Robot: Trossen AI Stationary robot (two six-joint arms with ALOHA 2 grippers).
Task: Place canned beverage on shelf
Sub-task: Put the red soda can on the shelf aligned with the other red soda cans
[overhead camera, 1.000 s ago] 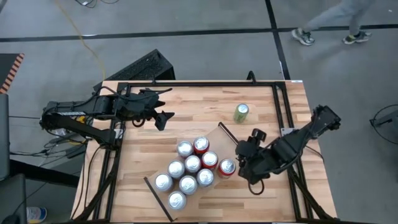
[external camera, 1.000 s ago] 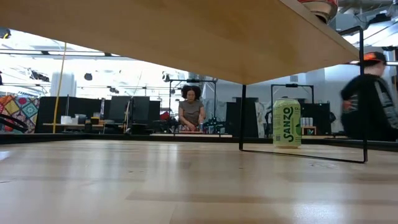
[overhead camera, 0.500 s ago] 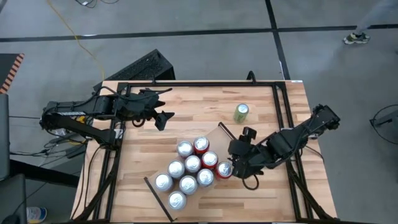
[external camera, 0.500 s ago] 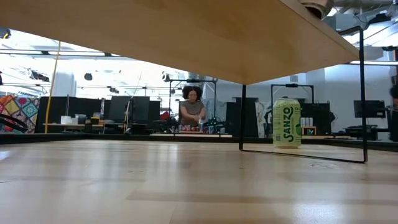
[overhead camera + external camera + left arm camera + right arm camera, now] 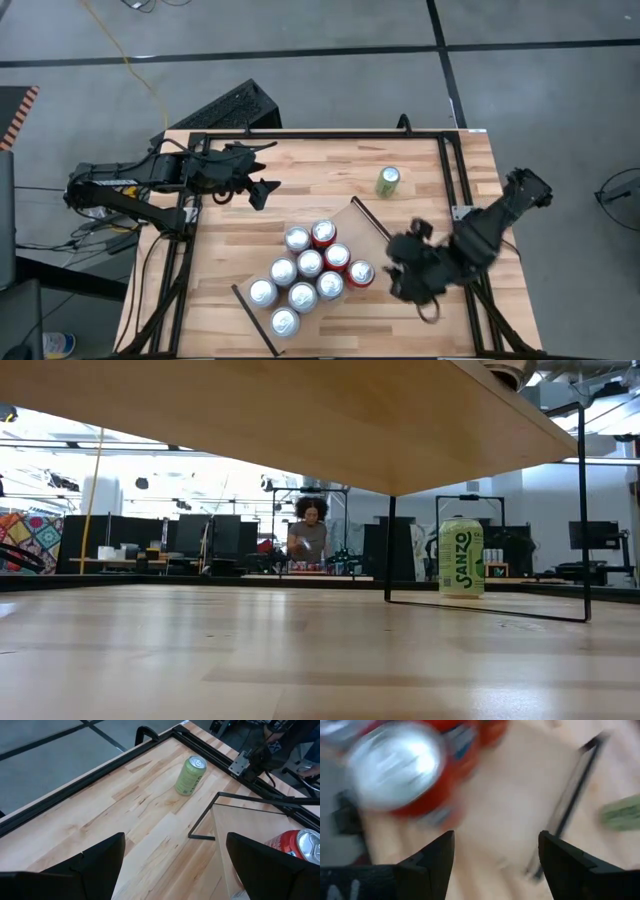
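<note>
We note the left claw (image 5: pixel 262 190) idle and spread over the bench's (image 5: pixel 230 255) left. Ten cans fill the shelf (image 5: pixel 340 222); the newest red can (image 5: pixel 361 272) stands released. The right claw (image 5: pixel 400 272), spread, has backed away; the green can (image 5: pixel 388 181) remains on the bench.

Ten cans (image 5: pixel 309 264) stand clustered on the shelf (image 5: pixel 345 225) near the worktop's (image 5: pixel 240 230) middle and front edge. A lone can (image 5: pixel 388 180) stands behind it toward the back edge. The right claw (image 5: pixel 400 270) hangs beside the shelf's right end; the left claw (image 5: pixel 262 187) waits near the left edge.
</note>
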